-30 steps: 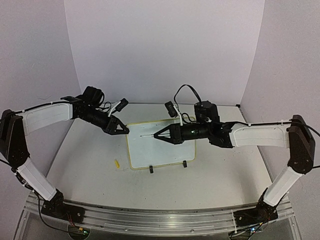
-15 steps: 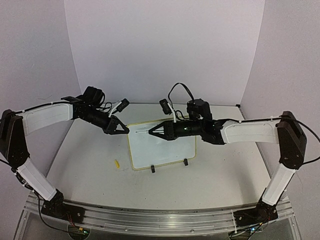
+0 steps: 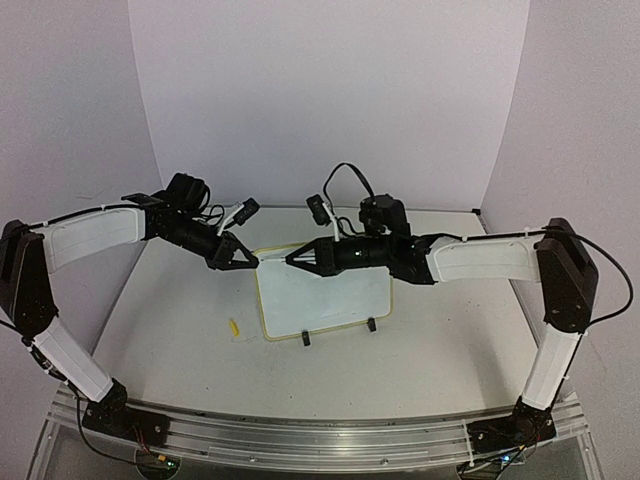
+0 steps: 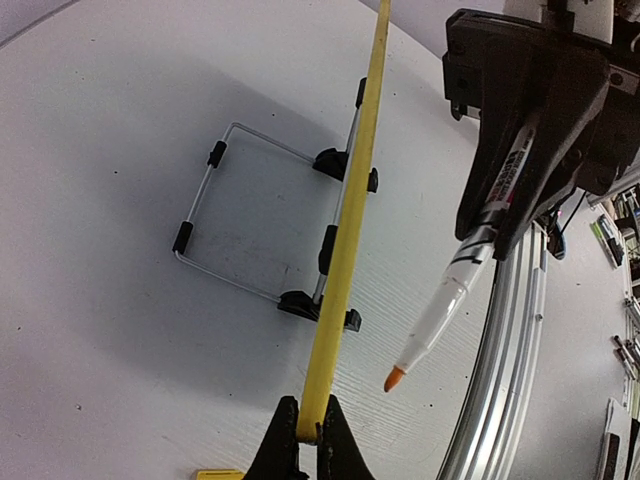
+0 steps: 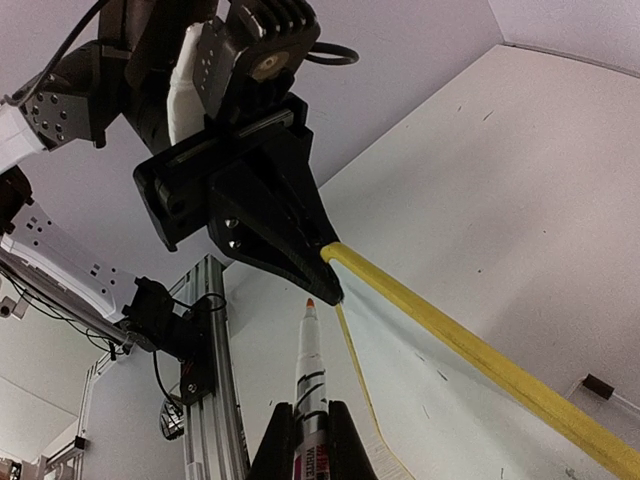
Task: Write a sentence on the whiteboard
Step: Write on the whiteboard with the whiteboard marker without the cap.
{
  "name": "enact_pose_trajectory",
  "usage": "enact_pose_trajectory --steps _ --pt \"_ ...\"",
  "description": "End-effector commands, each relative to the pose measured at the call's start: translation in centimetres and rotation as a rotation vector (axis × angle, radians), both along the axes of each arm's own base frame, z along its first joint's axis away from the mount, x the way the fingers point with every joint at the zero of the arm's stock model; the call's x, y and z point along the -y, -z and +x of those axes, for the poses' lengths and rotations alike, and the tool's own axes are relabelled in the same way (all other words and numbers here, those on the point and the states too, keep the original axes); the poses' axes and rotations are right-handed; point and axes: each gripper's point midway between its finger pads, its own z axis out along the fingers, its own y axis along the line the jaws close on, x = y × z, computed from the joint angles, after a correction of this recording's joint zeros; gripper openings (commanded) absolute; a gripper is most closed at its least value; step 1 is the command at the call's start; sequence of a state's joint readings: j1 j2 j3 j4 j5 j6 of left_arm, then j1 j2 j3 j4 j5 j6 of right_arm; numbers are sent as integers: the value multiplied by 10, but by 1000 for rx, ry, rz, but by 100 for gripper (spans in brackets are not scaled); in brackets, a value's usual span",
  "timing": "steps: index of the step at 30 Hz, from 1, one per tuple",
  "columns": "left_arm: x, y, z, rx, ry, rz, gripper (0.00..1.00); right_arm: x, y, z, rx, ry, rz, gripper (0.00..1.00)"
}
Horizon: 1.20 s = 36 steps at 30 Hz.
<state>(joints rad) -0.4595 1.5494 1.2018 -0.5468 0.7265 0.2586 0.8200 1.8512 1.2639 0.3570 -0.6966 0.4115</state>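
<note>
**A:** What's furthest left?

**B:** The left fingers. They're hard black plastic, tapering to a narrow wedge, on a white-shelled arm. They are clenched on the pale yellow rim of the whiteboard, at its 11 o'clock corner.

**A:** Anything loose on the desk?

**B:** A small yellow cap, short and stubby. It lies well apart from the fingers, near the board's 8 o'clock corner. The desk itself is matt white with a few dark specks.

**A:** And the board?

**B:** It's a smooth white rectangle with rounded corners, in the middle of the desk. Two black clip feet sit along its 6 o'clock edge. The left wrist view shows a thin bent wire stand behind it, so it is propped at a tilt. Any writing on it is too faint to make out.

**A:** Then the pen?

**B:** A marker with a round white barrel, black bands and a printed label, narrowing to an orange tip. It points toward 9 o'clock. The tip is near the gripped corner, with a gap to the rim.

**A:** What holds it?

**B:** The right fingers, the same black wedge shape, closed tight on the barrel. They reach in from 3 o'clock, above the board's 12 o'clock edge.
</note>
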Motion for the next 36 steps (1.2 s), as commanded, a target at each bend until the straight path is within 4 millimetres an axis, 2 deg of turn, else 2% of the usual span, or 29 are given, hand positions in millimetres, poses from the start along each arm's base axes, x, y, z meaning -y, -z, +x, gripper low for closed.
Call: enact_pose_trajectory --steps 1,12,17,23,31,36 --pt "-6 -4 9 78 -31 33 0 -9 -13 9 47 15 24 0" --pt "-6 -5 7 76 -25 30 0 -9 -14 18 65 61 24 0" --pt "-6 -5 7 77 -23 29 0 -10 -7 22 55 74 13 0" --pt "-6 -6 7 80 -22 28 0 -5 6 23 37 99 -14 0" --pt "-6 -8 6 85 -23 27 0 4 39 13 -23 100 -63 0" --pt "-6 -8 6 84 -24 28 0 7 43 9 -36 92 -63 0"
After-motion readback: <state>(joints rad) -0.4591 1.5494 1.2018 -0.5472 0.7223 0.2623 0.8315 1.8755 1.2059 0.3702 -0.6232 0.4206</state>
